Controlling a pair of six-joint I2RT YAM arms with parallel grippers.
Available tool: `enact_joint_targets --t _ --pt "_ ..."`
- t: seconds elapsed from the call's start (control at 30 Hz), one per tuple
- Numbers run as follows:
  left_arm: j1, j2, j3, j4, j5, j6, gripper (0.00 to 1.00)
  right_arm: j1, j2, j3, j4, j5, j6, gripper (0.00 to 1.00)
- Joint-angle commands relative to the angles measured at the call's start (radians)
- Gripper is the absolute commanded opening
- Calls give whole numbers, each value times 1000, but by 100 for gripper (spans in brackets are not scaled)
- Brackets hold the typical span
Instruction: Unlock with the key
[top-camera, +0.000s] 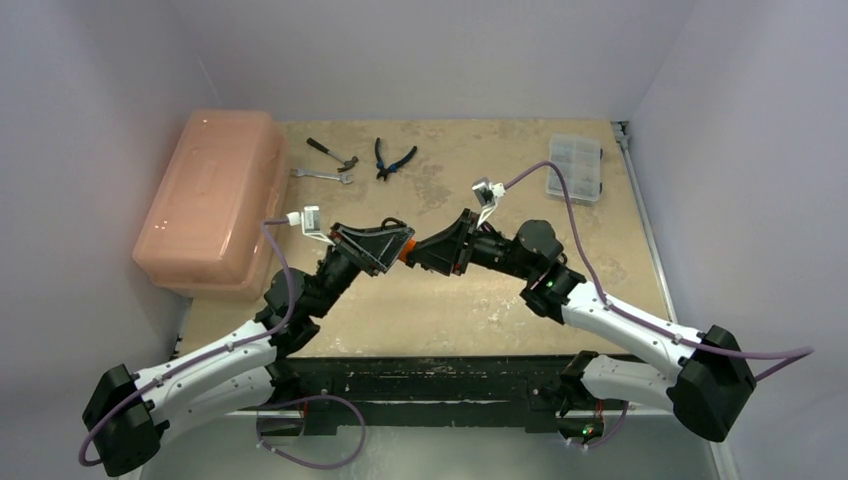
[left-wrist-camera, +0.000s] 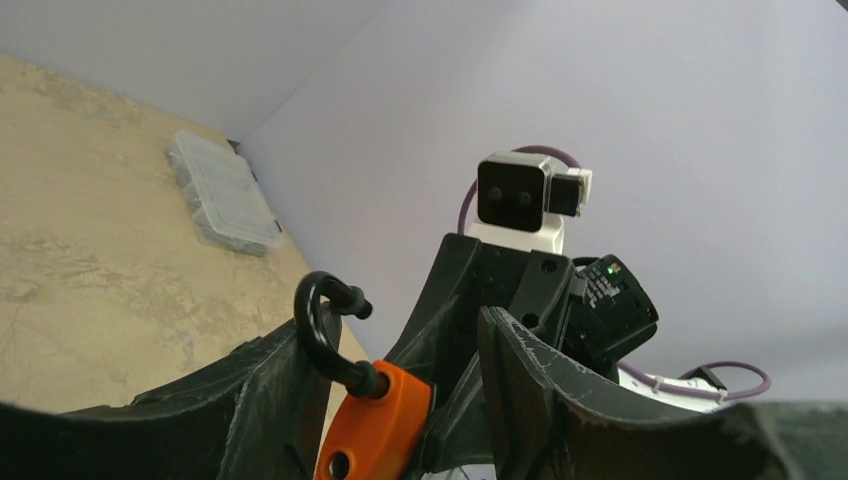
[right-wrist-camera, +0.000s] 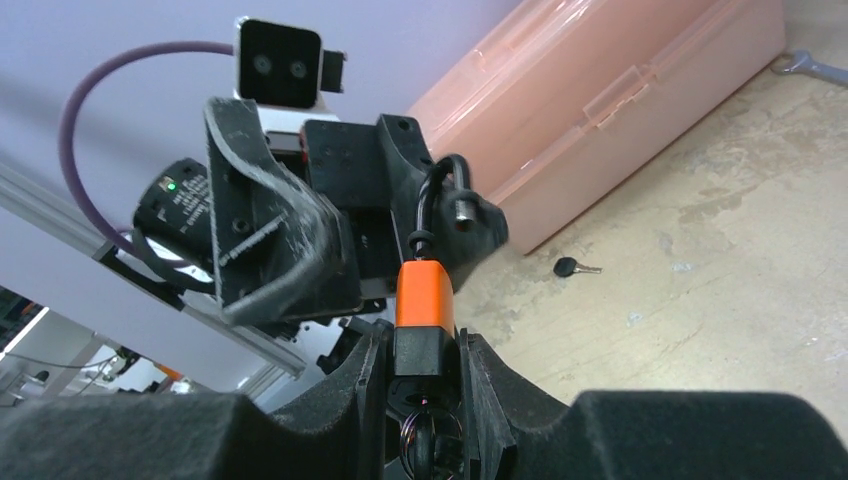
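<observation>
The orange padlock (top-camera: 405, 251) hangs in the air between both grippers above the table's middle. In the right wrist view my right gripper (right-wrist-camera: 425, 350) is shut on the padlock's black lower end (right-wrist-camera: 425, 350), where a key with a ring (right-wrist-camera: 425, 440) sits between the jaws. The orange body (right-wrist-camera: 425, 295) points up, and its black shackle (right-wrist-camera: 430, 200) has one end free. In the left wrist view the padlock (left-wrist-camera: 375, 425) and its open shackle (left-wrist-camera: 315, 335) lie against one finger (left-wrist-camera: 250, 400) of my left gripper (left-wrist-camera: 400, 350). The left jaws stand wide apart, and the other finger (left-wrist-camera: 560, 400) is clear of the padlock.
A second small key (right-wrist-camera: 570, 267) lies on the table near the pink plastic box (top-camera: 210, 200) at the left. A hammer (top-camera: 332, 152), a wrench (top-camera: 322, 175) and pliers (top-camera: 392, 158) lie at the back. A clear parts case (top-camera: 575, 167) sits at the back right.
</observation>
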Motion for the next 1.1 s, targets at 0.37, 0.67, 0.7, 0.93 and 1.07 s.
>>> enact_joint_targets --t 0.37,0.67,0.7,0.93,1.07 --pt "4 -12 141 -174 -66 43 38 -6 -32 24 15 -18 -45 0" --pt "4 -67 121 -107 44 217 21 -6 -1 15 96 -106 39 0" --pt "4 -72 127 -110 67 240 20 -7 3 18 107 -118 49 0" --pt "4 -80 197 -208 207 361 17 -17 27 40 161 -191 101 0" --pt "3 -80 228 -263 259 411 19 -21 33 41 201 -220 133 0"
